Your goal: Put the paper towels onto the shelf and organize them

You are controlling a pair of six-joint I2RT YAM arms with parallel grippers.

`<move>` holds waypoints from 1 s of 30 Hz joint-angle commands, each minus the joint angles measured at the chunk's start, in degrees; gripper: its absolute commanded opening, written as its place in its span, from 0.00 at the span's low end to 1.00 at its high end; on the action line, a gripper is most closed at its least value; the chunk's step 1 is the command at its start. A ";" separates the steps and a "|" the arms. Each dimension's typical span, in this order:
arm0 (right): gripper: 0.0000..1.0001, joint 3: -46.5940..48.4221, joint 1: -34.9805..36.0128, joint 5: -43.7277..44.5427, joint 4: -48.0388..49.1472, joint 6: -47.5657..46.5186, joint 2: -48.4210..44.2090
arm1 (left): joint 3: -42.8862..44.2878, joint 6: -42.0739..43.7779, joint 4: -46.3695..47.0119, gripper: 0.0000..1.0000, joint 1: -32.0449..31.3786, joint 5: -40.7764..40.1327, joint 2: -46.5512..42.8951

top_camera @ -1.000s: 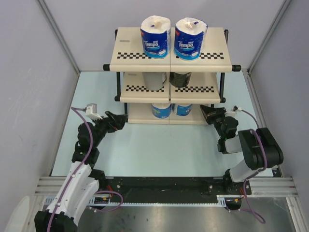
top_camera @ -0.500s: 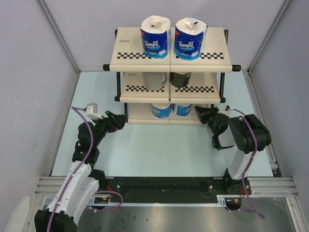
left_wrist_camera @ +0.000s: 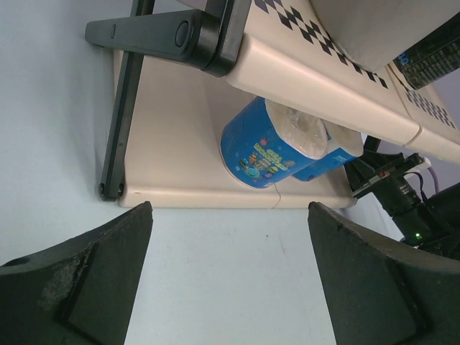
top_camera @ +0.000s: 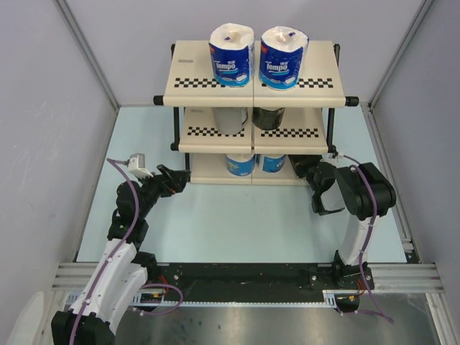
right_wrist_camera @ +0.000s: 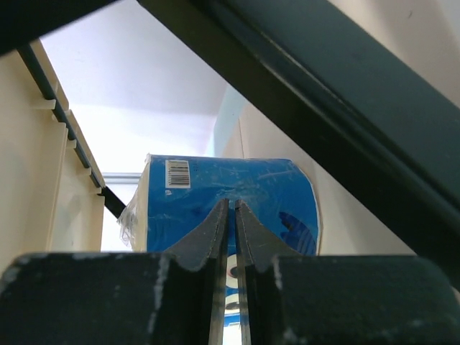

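The shelf (top_camera: 205, 83) stands at the back of the table. Two blue-wrapped "Tempo" paper towels (top_camera: 231, 54) (top_camera: 283, 57) stand on its top tier. A grey roll (top_camera: 230, 118) and a dark roll (top_camera: 268, 116) are on the middle tier, and two blue rolls (top_camera: 240, 165) (top_camera: 272, 163) on the bottom tier. My left gripper (top_camera: 180, 180) is open and empty at the shelf's front left corner, and the bottom rolls (left_wrist_camera: 269, 144) lie ahead of it. My right gripper (top_camera: 298, 167) is shut with nothing in it, and its tips reach under the middle tier right up to the right blue roll (right_wrist_camera: 273, 194).
The pale blue table (top_camera: 237, 223) is closed in by grey walls on the left, right and back. The shelf's black frame bar (left_wrist_camera: 165, 32) is above my left gripper (left_wrist_camera: 230, 280). A beige shelf panel (right_wrist_camera: 43, 180) and a dark frame bar (right_wrist_camera: 345, 108) flank my right gripper (right_wrist_camera: 231, 205).
My right arm has swung left and its shut gripper has gone in under the middle tier toward the right bottom roll. The left arm has not moved.
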 commanded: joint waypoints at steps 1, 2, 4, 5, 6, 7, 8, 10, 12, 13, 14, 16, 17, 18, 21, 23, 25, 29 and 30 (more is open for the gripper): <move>0.13 2.20 0.84 -0.83 12.07 -1.75 1.23 | 1.35 0.27 1.06 0.93 -0.32 0.41 -0.10; 0.12 2.47 1.19 -1.27 12.07 -1.84 1.40 | 1.35 0.27 0.98 0.93 -0.32 0.33 -0.28; 0.13 2.73 1.45 -1.80 12.07 -1.92 1.40 | 1.26 0.27 0.89 0.93 -0.32 0.24 -0.28; 0.13 2.73 1.80 -2.15 12.07 -1.92 1.40 | 1.17 0.18 0.89 0.93 -0.32 0.24 -0.28; 0.13 2.73 1.98 -2.24 12.07 -1.92 1.32 | 1.17 0.18 0.98 0.93 -0.32 0.15 -0.19; 0.13 2.73 2.24 -2.24 12.07 -1.92 1.32 | 1.00 0.00 0.98 0.93 -0.32 0.24 -0.28; 0.13 2.73 2.42 -2.42 12.07 -1.84 1.23 | 1.09 -0.09 0.98 0.93 -0.32 0.24 -0.37; 0.13 2.73 3.21 -2.42 12.07 -2.01 0.96 | 0.91 -0.09 0.98 0.93 -0.32 0.32 -0.37; 0.13 2.73 3.91 -2.24 12.07 -2.10 0.70 | 0.91 -0.09 0.63 0.93 -0.32 0.15 -0.54; 0.13 2.73 4.09 -2.24 12.07 -2.19 0.61 | 0.82 0.00 0.54 0.93 -0.32 0.24 -0.89; 0.13 2.65 4.35 -2.07 12.07 -2.28 0.44 | 1.00 0.00 0.45 0.93 -0.32 0.06 -0.89; 0.13 2.21 4.36 -1.63 11.99 -2.36 -0.09 | 1.00 0.00 0.27 0.93 -0.32 0.06 -1.16; 0.13 1.95 4.18 -1.19 11.90 -2.45 -0.53 | 1.09 0.00 0.01 0.93 -0.32 -0.11 -1.16; 0.13 1.16 4.01 -1.01 11.90 -2.45 -1.40 | 1.17 0.00 -0.08 0.93 -0.32 -0.20 -1.16; 0.13 -0.86 2.08 -0.66 10.41 -3.33 -4.47 | 1.44 0.09 -0.52 0.93 -0.32 -0.55 -1.25; 0.13 -2.09 -0.12 -1.19 9.09 -3.85 -6.41 | 1.44 0.00 -0.61 0.94 -0.32 -0.64 -1.25; 0.14 -3.67 -2.57 -2.50 7.78 -4.21 -9.47 | 1.26 -0.17 -0.34 0.94 -0.32 -0.55 -1.07; 0.15 -5.96 -5.65 -4.96 2.77 -6.14 -16.42 | 0.91 -0.26 -0.34 0.93 -0.23 -0.47 -1.16; 0.16 -6.23 -6.10 -5.49 1.10 -7.45 -18.44 | 0.91 -0.18 -0.43 0.93 -0.31 -0.73 -1.33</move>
